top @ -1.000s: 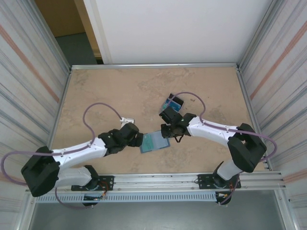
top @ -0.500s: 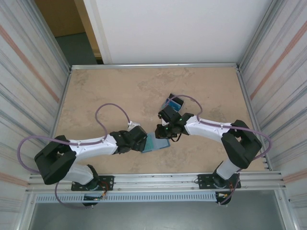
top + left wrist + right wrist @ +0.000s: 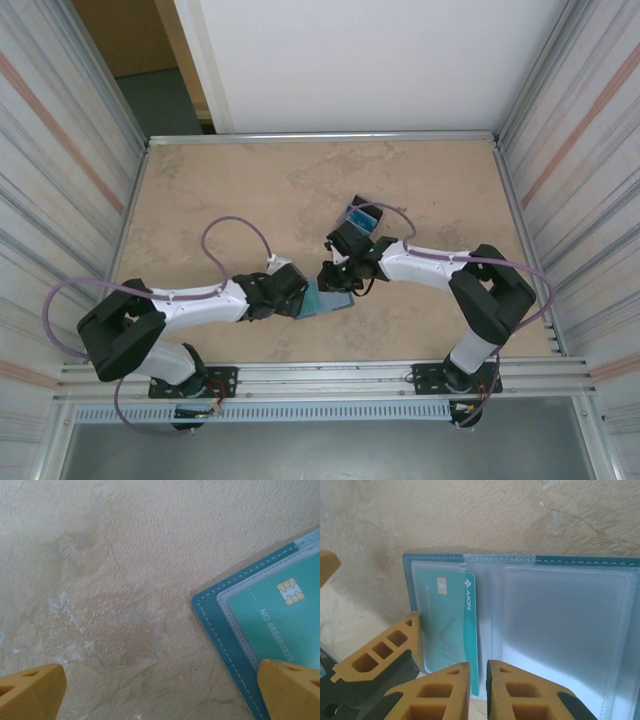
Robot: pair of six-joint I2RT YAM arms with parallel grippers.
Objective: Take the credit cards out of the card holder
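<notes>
The card holder (image 3: 332, 300) lies open on the table between both grippers, dark teal with clear inner sleeves (image 3: 560, 625). A teal credit card (image 3: 447, 625) with a gold chip sits in its left sleeve, and shows in the left wrist view too (image 3: 280, 615). My right gripper (image 3: 480, 680) is nearly shut just above the holder's near edge, next to the teal card's side (image 3: 335, 280). My left gripper (image 3: 160, 690) is wide open at the holder's corner (image 3: 225, 625), one fingertip (image 3: 292, 687) over the holder and the other over bare table (image 3: 300, 297). Light blue and black cards (image 3: 362, 213) lie behind the right gripper.
The tan tabletop (image 3: 250, 190) is ringed by a metal rim (image 3: 320, 137) and striped side walls. A purple cable (image 3: 235, 235) loops above the left arm. The rail (image 3: 330, 375) carrying both arm bases runs along the near edge.
My left arm has slid right until its open jaws straddle the holder's corner. My right gripper has shifted a little left and closed slightly above the holder's edge.
</notes>
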